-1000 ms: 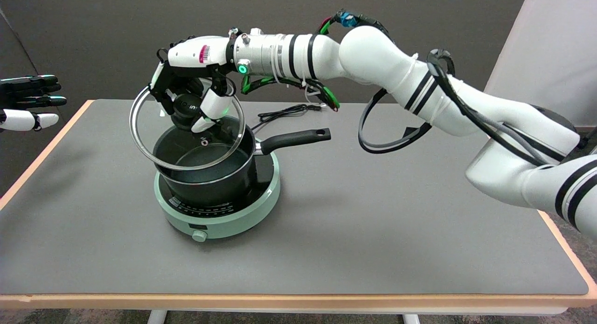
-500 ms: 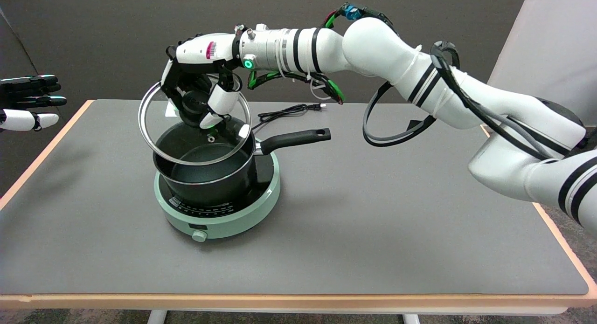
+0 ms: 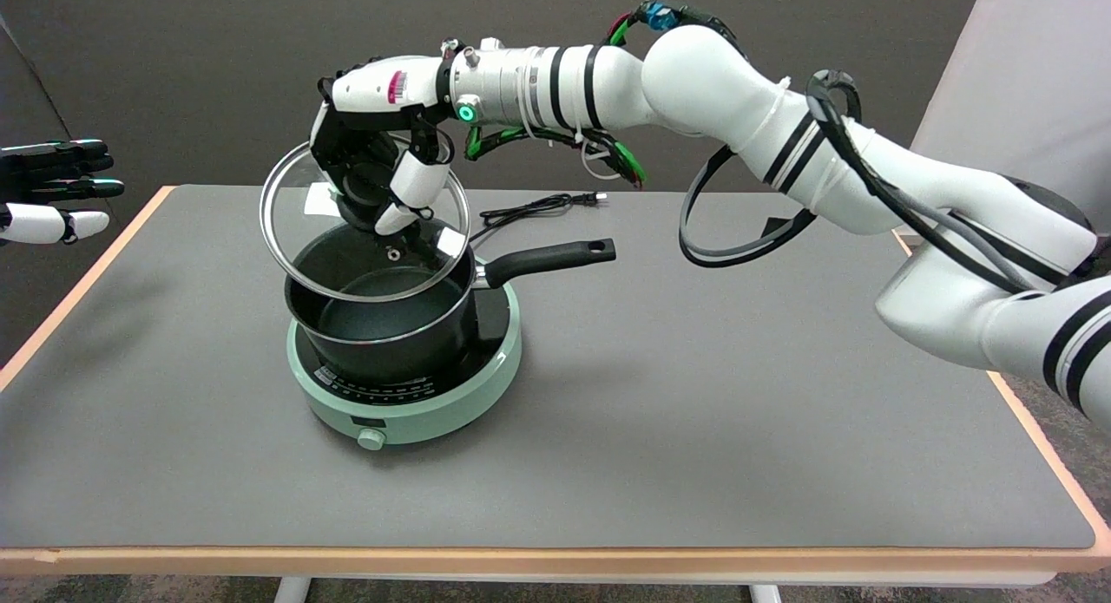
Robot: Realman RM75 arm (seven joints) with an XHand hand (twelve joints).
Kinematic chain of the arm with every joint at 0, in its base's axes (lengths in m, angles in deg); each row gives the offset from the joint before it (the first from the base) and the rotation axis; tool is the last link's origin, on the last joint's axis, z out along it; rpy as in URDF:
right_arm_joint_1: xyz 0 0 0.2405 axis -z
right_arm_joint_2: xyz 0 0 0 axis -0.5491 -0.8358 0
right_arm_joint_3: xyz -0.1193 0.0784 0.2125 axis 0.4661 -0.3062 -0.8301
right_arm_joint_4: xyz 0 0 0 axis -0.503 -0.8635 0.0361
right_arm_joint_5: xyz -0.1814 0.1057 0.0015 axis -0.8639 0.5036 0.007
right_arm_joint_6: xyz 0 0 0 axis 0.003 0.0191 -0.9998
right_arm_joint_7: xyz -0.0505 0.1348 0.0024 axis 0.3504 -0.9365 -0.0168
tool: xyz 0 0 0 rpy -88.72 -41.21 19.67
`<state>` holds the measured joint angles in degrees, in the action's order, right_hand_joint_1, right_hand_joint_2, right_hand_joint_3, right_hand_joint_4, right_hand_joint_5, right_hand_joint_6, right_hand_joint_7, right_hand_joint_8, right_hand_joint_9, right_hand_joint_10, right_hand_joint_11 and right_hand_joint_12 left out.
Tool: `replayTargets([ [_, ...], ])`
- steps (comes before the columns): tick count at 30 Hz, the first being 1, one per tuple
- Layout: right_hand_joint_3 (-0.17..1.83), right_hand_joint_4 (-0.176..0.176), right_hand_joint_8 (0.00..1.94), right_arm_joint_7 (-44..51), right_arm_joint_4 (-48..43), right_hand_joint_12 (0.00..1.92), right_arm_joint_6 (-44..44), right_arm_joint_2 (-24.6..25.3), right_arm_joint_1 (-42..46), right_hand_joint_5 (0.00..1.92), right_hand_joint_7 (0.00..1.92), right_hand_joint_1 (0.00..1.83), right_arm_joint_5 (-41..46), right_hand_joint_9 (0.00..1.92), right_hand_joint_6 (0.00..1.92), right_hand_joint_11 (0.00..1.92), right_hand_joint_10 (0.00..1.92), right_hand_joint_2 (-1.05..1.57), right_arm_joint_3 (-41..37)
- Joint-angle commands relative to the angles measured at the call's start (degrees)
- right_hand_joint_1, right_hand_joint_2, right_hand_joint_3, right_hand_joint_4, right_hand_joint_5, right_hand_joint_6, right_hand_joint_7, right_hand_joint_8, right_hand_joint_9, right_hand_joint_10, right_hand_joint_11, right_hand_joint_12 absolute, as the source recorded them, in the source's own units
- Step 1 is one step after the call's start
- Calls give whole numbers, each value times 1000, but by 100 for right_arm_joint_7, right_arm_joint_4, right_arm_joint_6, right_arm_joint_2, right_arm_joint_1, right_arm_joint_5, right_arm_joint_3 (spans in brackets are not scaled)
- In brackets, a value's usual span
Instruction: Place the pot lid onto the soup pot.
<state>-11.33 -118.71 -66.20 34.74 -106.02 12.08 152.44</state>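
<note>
The glass pot lid point(image 3: 364, 230) hung tilted above the soup pot point(image 3: 382, 312), its near rim low over the pot's mouth and its far rim raised toward the wall; whether the rim touched the pot could not be told. The right hand point(image 3: 378, 165) held it from above, fingers point(image 3: 415, 186) curled round the black knob at its centre (the knob itself was mostly hidden by them).

To seat it well, the lid would need levelling first, then centring over the rim and lowering straight down, so that the metal band meets the pot all round at once. Letting go while it stood tilted would likely make it slide or clatter off to one side. The long handle point(image 3: 547, 258) pointed right and lay outside the lid's path.

The lid was clear glass with a thin bright metal band and a small vent hole. The pot was dark, round and deep, with a matt black interior and a black handle pierced by a hanging hole. It stood on a round pale-green induction cooker point(image 3: 408, 403) with a front dial. Beneath lay the grey matt desk point(image 3: 694, 412), edged in light wood, with a black power cable point(image 3: 538, 208) behind.
</note>
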Motion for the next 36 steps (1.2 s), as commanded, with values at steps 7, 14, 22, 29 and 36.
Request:
replayTargets([
  [7, 397, -68, 1350, -15, -225, 1466, -140, -316, -124, 806, 921, 1209, 4, 854, 1177, 693, 1489, 993, -10],
  [14, 393, -68, 1350, -15, -144, 1466, -440, -225, -276, 806, 920, 1209, -67, 852, 1177, 694, 1495, 995, -20],
  [22, 712, 176, 1353, -15, 339, 1489, -1204, 1, -486, 769, 898, 1359, -130, 840, 961, 686, 1502, 812, -28],
  [29, 695, 176, 1376, -15, 489, 1551, -1632, 55, -545, 764, 878, 1355, -181, 819, 908, 640, 1536, 833, -57],
  [36, 686, 176, 1391, -15, 539, 1591, -1710, 127, -569, 757, 866, 1352, -168, 792, 888, 599, 1568, 844, -225],
])
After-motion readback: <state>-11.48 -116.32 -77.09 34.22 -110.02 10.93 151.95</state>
